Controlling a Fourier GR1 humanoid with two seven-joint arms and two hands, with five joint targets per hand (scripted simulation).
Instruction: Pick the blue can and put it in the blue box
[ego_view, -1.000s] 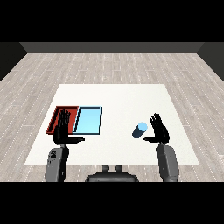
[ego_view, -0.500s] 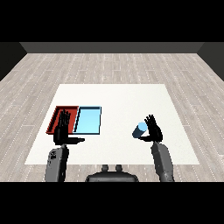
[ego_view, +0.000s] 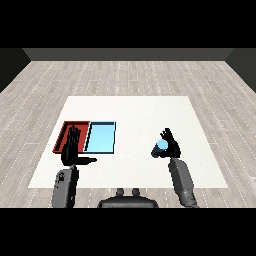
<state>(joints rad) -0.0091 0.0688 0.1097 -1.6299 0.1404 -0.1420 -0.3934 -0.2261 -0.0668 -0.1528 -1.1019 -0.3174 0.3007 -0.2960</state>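
Note:
The blue can (ego_view: 161, 145) stands on the white table right of centre. My right hand (ego_view: 171, 144) is against its right side, fingers curling round it from behind and beside. The light blue tray (ego_view: 101, 137) lies left of centre, with nothing in it. My left hand (ego_view: 71, 147) hovers upright over the near end of the red tray (ego_view: 65, 134), fingers straight and thumb stuck out to the right.
The red tray and the light blue tray touch side by side. The white table (ego_view: 140, 115) stretches between the trays and the can. Grey wood floor surrounds the table.
My right hand moved left to the can and its fingers started to curl round it. The left hand has stayed where it was.

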